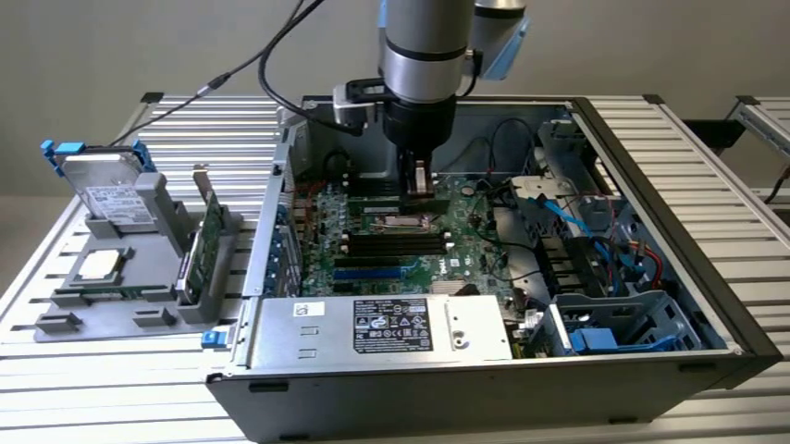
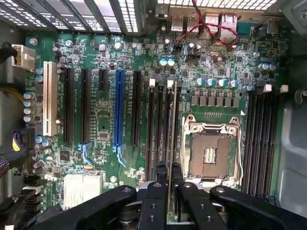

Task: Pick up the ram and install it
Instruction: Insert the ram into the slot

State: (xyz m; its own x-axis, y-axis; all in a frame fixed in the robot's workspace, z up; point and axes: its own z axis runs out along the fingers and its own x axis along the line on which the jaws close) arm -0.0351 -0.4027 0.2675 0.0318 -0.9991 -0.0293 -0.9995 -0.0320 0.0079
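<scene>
The claw (image 2: 170, 168) is narrow, its two fingers (image 2: 161, 188) closed on the ram (image 2: 171, 134). In the wrist view the ram appears edge-on, as a thin strip between them. It lies lengthwise along one of the black slots (image 2: 160, 124) beside the socket (image 2: 211, 153) and parallel to its neighbours.

In the exterior view the arm reaches straight down into the open case (image 1: 672, 305). The claw is low over the motherboard (image 1: 370, 254), on the near side of the socket, with the other bank of slots on the socket's far side.

The pick-up looks done, since the ram is in the claw and off the worktop (image 1: 161, 388). It is also lined up with a slot, so the approach looks done or nearly so.

I cannot tell whether the ram is pressed home, only resting on the slot, or a little above it. Its lower edge is hidden, and the white clip (image 2: 169, 83) at the slot's end does not make this clear. The ram is not yet released.

On the exterior view's left, well apart from the case, the grey rack (image 1: 124, 314) holds the hard drive (image 1: 109, 199) and the green card (image 1: 206, 245). Neither is near the claw.
</scene>
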